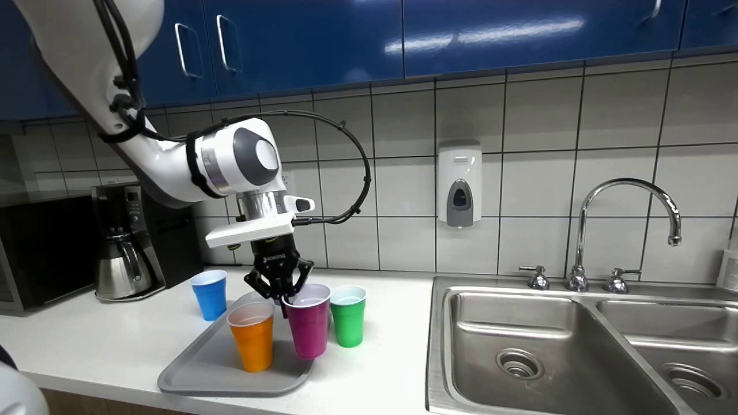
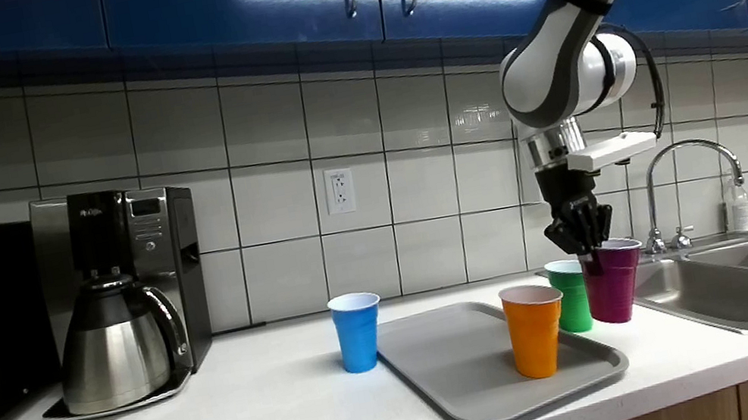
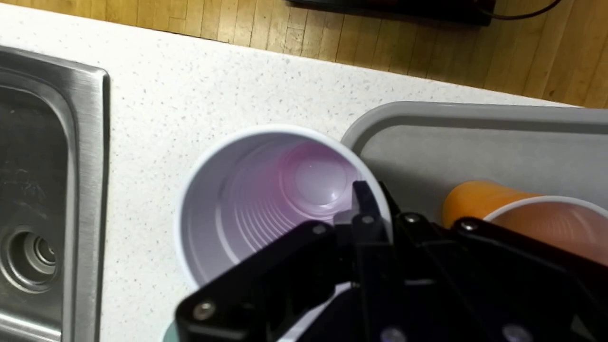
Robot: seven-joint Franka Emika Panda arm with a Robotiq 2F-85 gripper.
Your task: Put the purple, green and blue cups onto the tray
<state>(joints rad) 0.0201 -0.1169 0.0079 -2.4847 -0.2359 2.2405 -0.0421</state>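
Near tray, purple cup, seemingly aloft.

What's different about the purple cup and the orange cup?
The gripper pinches the purple cup at its rim; nothing holds the orange cup. The orange cup stands on the tray, while the purple cup seems to hang in the air near the tray's edge. Both are tapered, with white rims and open tops.

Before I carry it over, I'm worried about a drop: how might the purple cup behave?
The purple cup probably weighs little: it looks empty in the wrist view. Its thin-looking wall may flex where the gripper pinches it. Gripped on one side, it could tilt.
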